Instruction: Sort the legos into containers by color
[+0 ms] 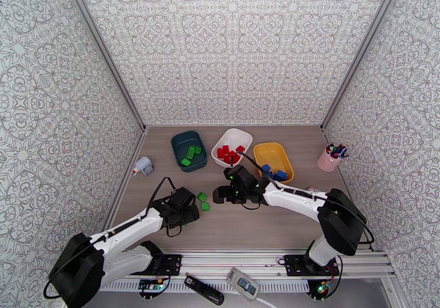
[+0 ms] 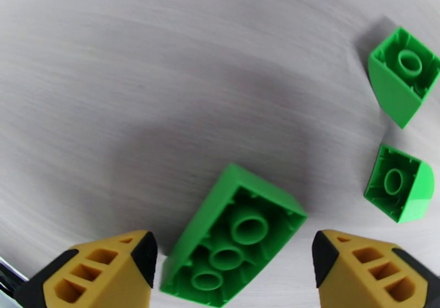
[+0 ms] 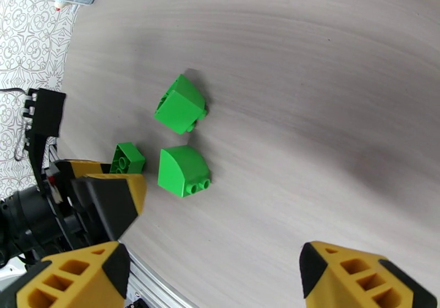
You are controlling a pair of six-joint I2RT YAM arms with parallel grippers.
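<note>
A brown table [image 1: 286, 224] holds a teal tub [image 1: 175, 148], white tub [image 1: 236, 132] and yellow tub [image 1: 269, 146] across mid-frame, green bricks [image 1: 205, 206] below them, a pink cup [image 1: 328, 162] at right.

The left tool [image 2: 234, 254] stands with its fingers spread over the long green brick [image 2: 234, 237]. There is some bare counter [image 2: 165, 83] beside the right finger, but very little beside the left one. Just beyond lie two curved green bricks [image 2: 404, 78], apart from each other, with a narrow lane between them. The right tool [image 3: 212, 265], spread wide too, hangs near on their other side, so this spot is crowded. The teal tub [image 1: 181, 143], white tub [image 1: 236, 137] and yellow tub [image 1: 270, 155] line the far side, and a pink cup [image 1: 329, 159] stands at the right wall. The near right part of the counter is bare.
</note>
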